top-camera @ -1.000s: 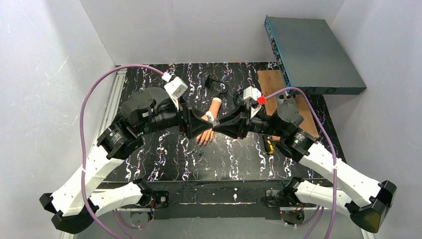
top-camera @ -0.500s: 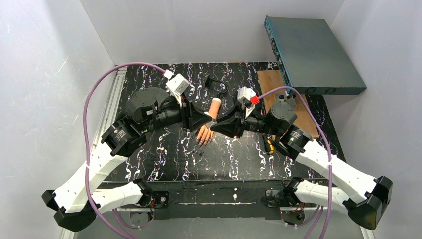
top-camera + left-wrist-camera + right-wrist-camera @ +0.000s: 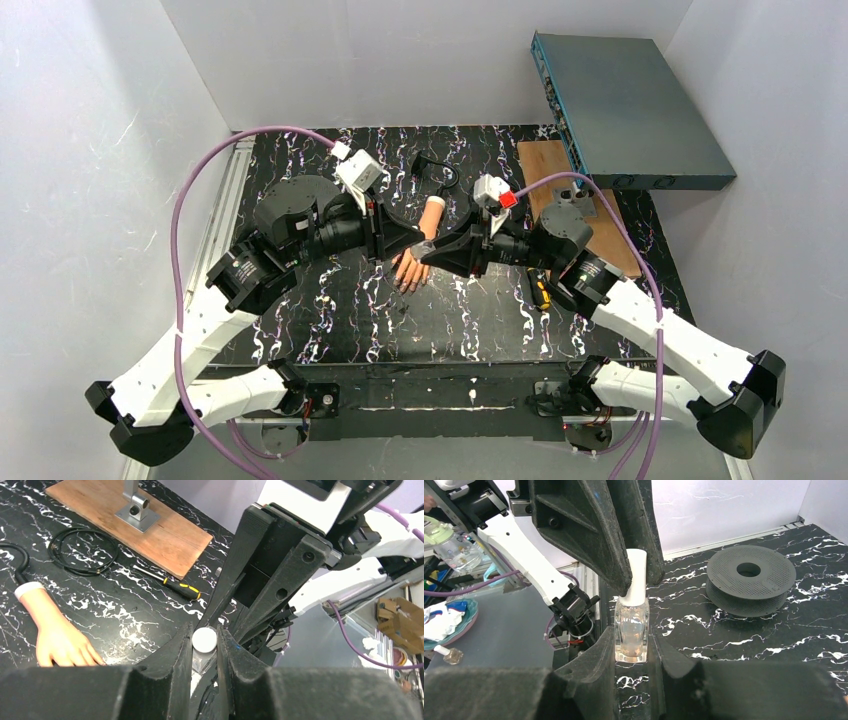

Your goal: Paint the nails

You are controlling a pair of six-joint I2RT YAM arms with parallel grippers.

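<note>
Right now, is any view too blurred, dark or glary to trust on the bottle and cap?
Right wrist: the nail polish bottle and its white cap are sharp and evenly lit; the near jaws are soft. Left wrist: the cap top is a washed-out white disc between dark jaws. Top external: even light, but the arms mostly hide the bottle, the nails are too small to read.

No writing, number, brand or sign can be read in any view. The clear bottle (image 3: pixel 631 632) and its white cap (image 3: pixel 636 575) show only plain faces. The port panel of the grey box (image 3: pixel 630 105), beyond and to the right of the bottle, is too small to read.
</note>
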